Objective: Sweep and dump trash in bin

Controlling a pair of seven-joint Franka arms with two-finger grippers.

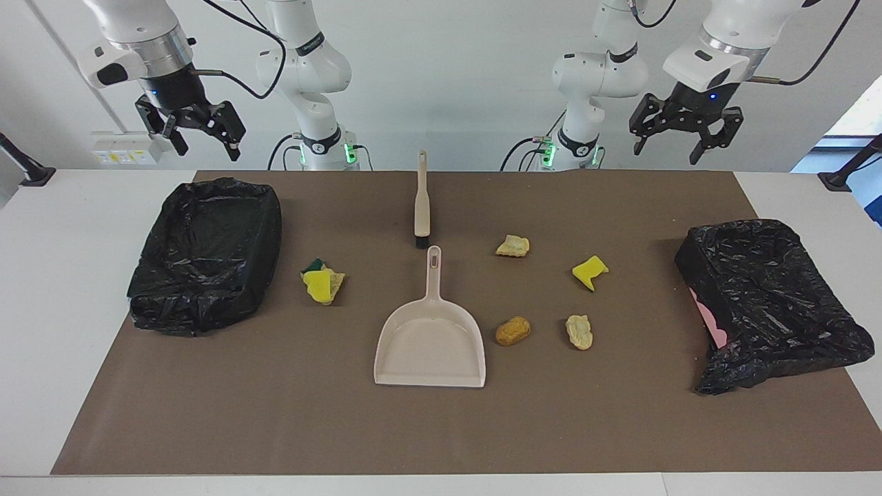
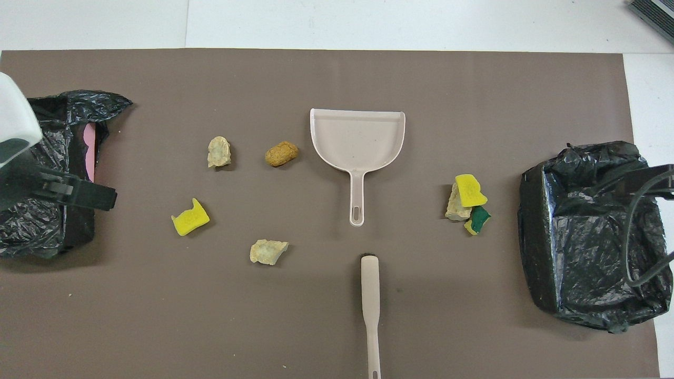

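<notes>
One camera is sitting high across the counter (image 1: pixel 41 289), facing the two robots and taking in the whole brown mat (image 1: pixel 441 427). The other is looking steeply down from above the robots' end, closer in. Both are sharing the mat, dustpan (image 1: pixel 431 344), brush (image 1: pixel 421 203) and both bins, half a turn apart.

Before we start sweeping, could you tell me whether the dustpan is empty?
Empty. The dustpan lies flat with a bare tray; all the sponge chunks lie on the mat around it.
</notes>
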